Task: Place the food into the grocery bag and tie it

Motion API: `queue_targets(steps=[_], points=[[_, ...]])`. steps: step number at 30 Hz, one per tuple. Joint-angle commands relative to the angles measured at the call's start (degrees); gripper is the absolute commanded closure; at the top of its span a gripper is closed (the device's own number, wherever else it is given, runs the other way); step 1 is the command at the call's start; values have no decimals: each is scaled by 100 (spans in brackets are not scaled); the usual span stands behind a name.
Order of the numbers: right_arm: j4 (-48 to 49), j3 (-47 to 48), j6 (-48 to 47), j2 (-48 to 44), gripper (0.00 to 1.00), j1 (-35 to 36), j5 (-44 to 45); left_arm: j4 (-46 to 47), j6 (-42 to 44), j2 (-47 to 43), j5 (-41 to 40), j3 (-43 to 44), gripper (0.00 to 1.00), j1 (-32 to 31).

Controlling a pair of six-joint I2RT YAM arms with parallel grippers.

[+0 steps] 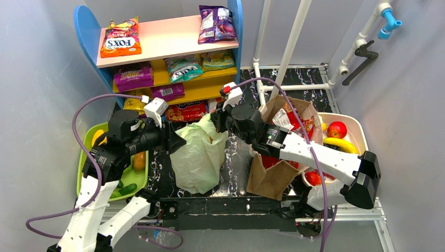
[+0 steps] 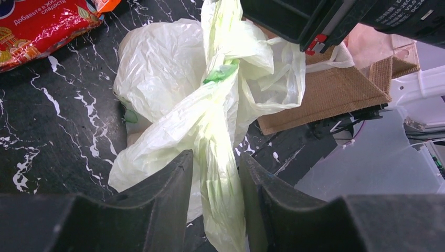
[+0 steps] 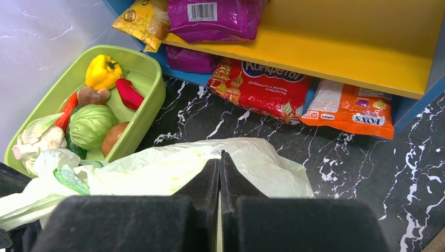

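Two arms meet over the grocery bag [image 1: 199, 157], a pale-green, crinkled plastic carrier that lies slumped on the black marbled table [image 1: 236, 157] between them, just in front of the shelf [image 1: 168, 39]. From the left wrist, the left gripper [image 2: 216, 157] has its jaws part-way closed on a twisted strand of the bag's film. The strand fills the gap and touches both fingers [image 2: 173, 178]. From the right wrist, the right gripper [image 3: 220, 157] has its jaws pressed together on the bag's upper edge, and only a thin sliver of pale film shows between them. In the overhead view, this gripper pinches the bag's top on the side facing the shelf, while the left gripper is at the bag's left side. The two loops of film cross at a green-tinted bunch near the bag's mouth. Loose food sits in the green tray [image 3: 152, 100] at the left edge of the table, apart from the bag: a yellow pepper [image 3: 103, 72], a cabbage [image 3: 92, 125] and a round orange-brown piece [image 3: 113, 137] touching the cabbage. A brown paper bag [image 1: 273, 176] stands just right of the plastic one, under the right arm. Beyond it, a white tub [image 1: 362, 131] holds an apple [image 1: 337, 129] and a banana [image 1: 341, 143]. Snack packets [image 1: 120, 39] lie on the shelf boards.
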Motion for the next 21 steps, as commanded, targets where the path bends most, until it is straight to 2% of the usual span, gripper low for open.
queue_targets(steps=[1, 9, 11, 14, 17, 18, 21], points=[[91, 292, -57, 18, 99, 10, 42, 90, -32, 122, 90, 156, 68, 18], [91, 290, -55, 22, 99, 15, -6, 133, -38, 152, -56, 145, 80, 17], [91, 298, -60, 34, 99, 19, -20, 160, -66, 190, -14, 178, 77, 16], [91, 304, -64, 37, 99, 16, -28, 174, -88, 223, 22, 234, 68, 18], [91, 305, -65, 27, 99, 17, -29, 178, -104, 232, 22, 297, 69, 18], [91, 306, -65, 27, 99, 17, -29, 180, -113, 234, 24, 328, 74, 18], [91, 306, -65, 30, 99, 15, 7, 136, -130, 257, 49, 418, 98, 18]])
